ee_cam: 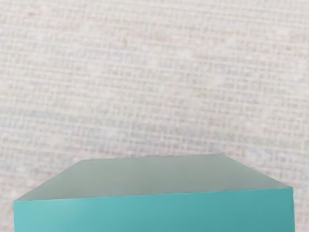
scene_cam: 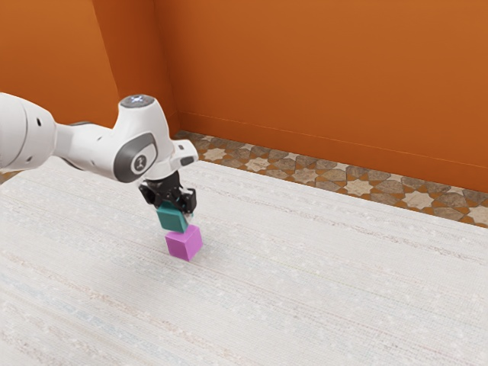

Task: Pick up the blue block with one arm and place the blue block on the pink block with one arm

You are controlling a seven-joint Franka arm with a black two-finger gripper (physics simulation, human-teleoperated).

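Observation:
A teal-blue block point(scene_cam: 171, 219) sits between the black fingers of my gripper point(scene_cam: 172, 213), which is shut on it. Directly under it stands the pink block point(scene_cam: 184, 243) on the pale table; the blue block's underside looks to be touching or just above the pink block's top, shifted slightly toward the exterior view's left. In the wrist view the blue block point(ee_cam: 154, 198) looms large just under my hand, hiding the pink block beneath it.
The pale woven tabletop point(scene_cam: 320, 290) stretches wide around the two blocks. Orange walls point(scene_cam: 320, 69) and a strip of patterned floor tiles point(scene_cam: 358, 183) lie beyond the table's far edge.

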